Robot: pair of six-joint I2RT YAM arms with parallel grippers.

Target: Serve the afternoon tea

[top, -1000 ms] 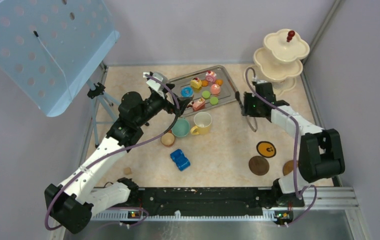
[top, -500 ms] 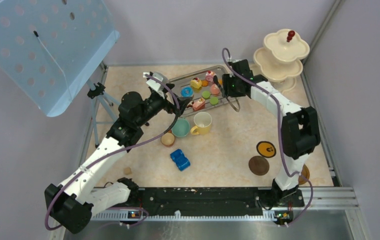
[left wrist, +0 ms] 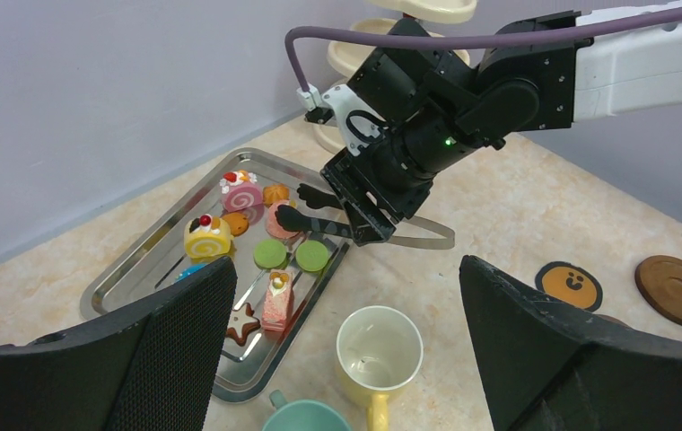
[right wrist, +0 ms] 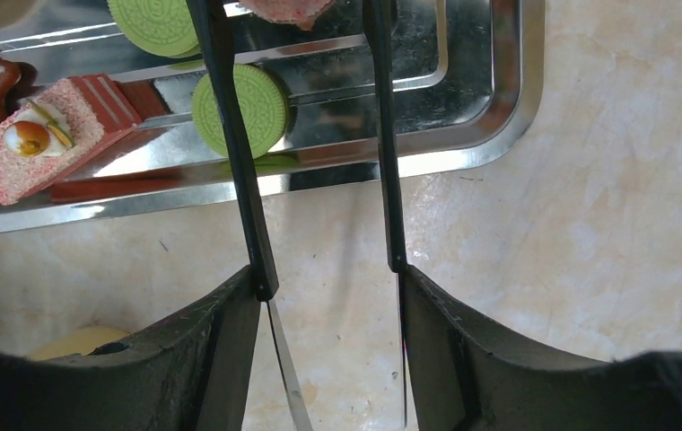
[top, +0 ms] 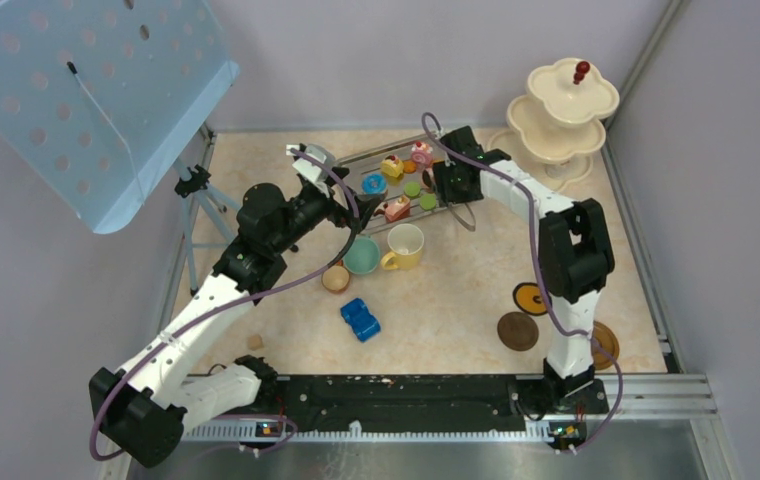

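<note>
Black tongs [right wrist: 235, 162] in right end effector [right wrist: 328, 305]

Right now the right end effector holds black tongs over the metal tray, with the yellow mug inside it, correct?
No: the left wrist view shows the yellow mug on the tabletop beside the metal tray; the rest is right.

cups [top: 362, 255] x3; coasters [top: 517, 331] x3; grn macarons [left wrist: 270, 254] x2; tray [right wrist: 490, 90], stand [top: 571, 95], car [top: 360, 319] x1 ea.

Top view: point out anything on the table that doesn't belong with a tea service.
The blue toy car lies close to the small brown cup and the teal cup; it is a toy, not tea ware. Nothing looks spilled or broken.
</note>
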